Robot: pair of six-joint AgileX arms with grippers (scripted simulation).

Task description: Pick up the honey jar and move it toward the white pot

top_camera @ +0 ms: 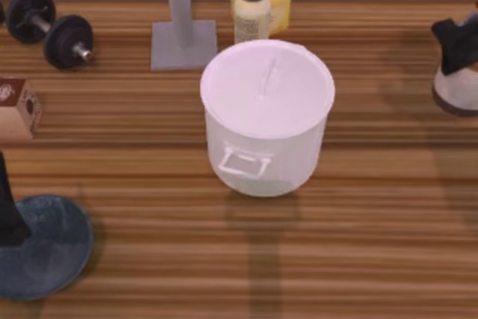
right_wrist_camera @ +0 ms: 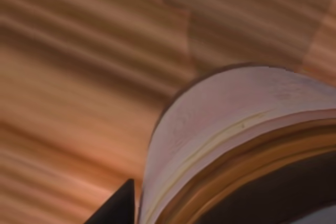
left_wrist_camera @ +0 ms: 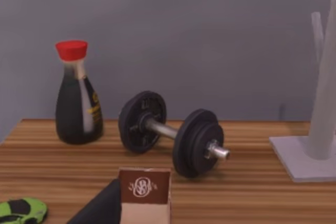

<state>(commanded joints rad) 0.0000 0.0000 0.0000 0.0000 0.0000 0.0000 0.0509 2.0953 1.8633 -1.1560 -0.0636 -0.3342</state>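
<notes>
The right gripper (top_camera: 454,39) sits atop the jar (top_camera: 455,91) at the tabletop's (top_camera: 149,184) right edge, well apart from the pot (top_camera: 267,117); whether its fingers clamp it, I cannot tell.

The right gripper (top_camera: 453,46) was matte black and blocky at the top view's right edge. The left arm (top_camera: 9,211) showed as a plain black, unmarked bar at the left edge.
</notes>
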